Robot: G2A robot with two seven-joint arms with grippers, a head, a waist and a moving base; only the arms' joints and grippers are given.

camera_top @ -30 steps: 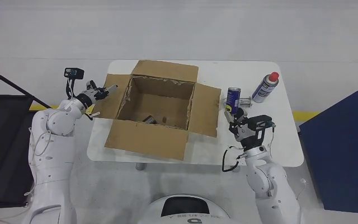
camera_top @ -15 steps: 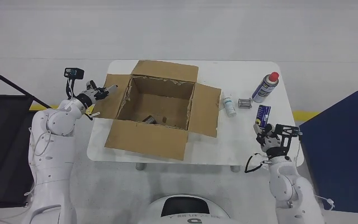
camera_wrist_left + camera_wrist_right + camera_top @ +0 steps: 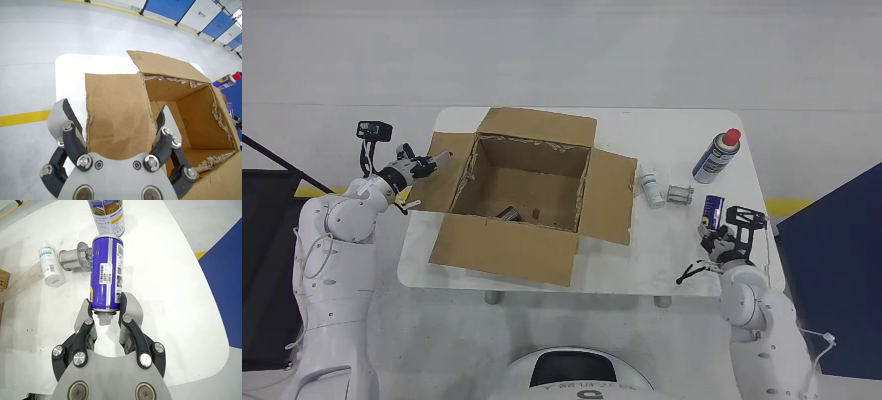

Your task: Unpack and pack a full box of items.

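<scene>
The open cardboard box [image 3: 532, 190] stands mid-table with its flaps spread, and a small dark item [image 3: 510, 212] lies on its floor. My left gripper [image 3: 432, 160] [image 3: 115, 111] is open, held just over the box's left flap [image 3: 117, 117]. Near the table's right front edge, my right gripper [image 3: 710, 235] [image 3: 105, 308] is shut on the nozzle end of a purple spray can [image 3: 712, 212] [image 3: 106, 275]. The can points away from the gripper, low over the table.
A white bottle [image 3: 650, 188] [image 3: 49, 266] and a metal cylinder part [image 3: 679, 193] [image 3: 73, 259] lie right of the box. A red-capped spray can [image 3: 716, 155] [image 3: 110, 217] stands at the back right. The white table [image 3: 682, 260] edge is close to the right gripper.
My right gripper carried the purple can from beside the box's right flap out to the table's right front edge. The left arm has kept still.
</scene>
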